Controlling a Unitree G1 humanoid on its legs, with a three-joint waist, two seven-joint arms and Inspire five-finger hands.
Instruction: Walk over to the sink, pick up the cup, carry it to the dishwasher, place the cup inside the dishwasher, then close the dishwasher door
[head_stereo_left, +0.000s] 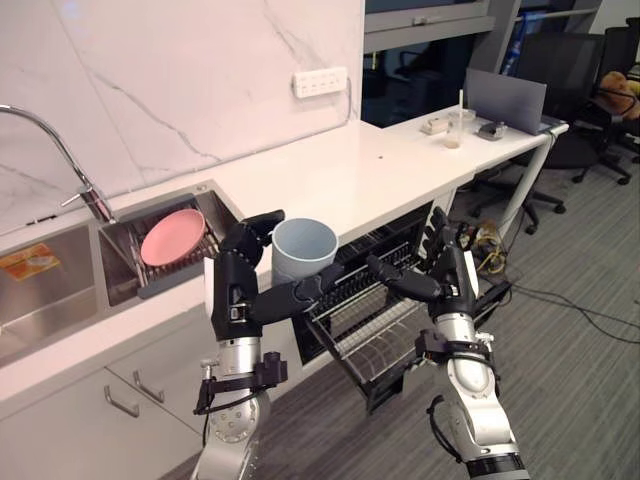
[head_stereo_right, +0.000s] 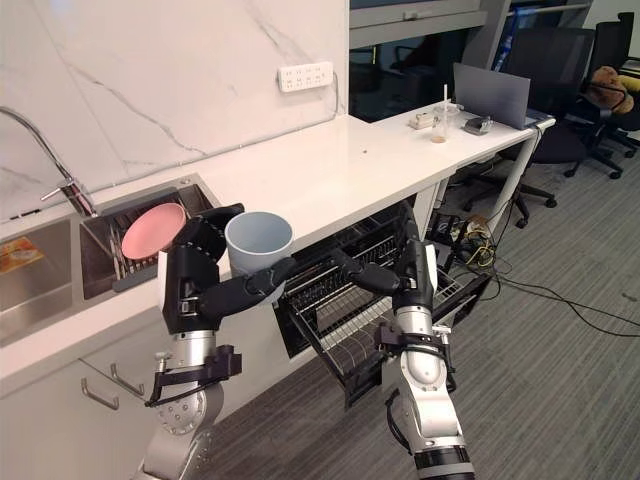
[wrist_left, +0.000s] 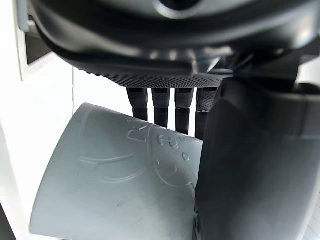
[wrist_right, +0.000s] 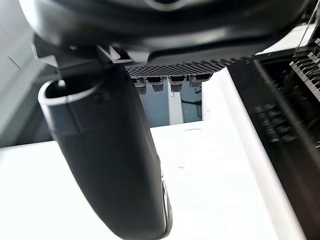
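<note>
One pale-blue cup (head_stereo_left: 304, 248) sat upright, mouth up, in the left hand (head_stereo_left: 238, 285), w/ fingers and thumb curled round its wall, clamped on it. The cup was held at the tabletop (head_stereo_left: 330, 170) edge, betw. the sink (head_stereo_left: 40, 300) and the pulled-out dishwasher rack (head_stereo_left: 370, 320). The right hand (head_stereo_left: 450, 270) hovered over that rack, fingers straight, spread apart, holding nothing. A pink bowl (head_stereo_left: 172, 236) leaned in the sink's drainer.

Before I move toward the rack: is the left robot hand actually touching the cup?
Touching. The left wrist view shows the cup lying against the left robot hand, fingers behind its wall and thumb across its front.
</note>
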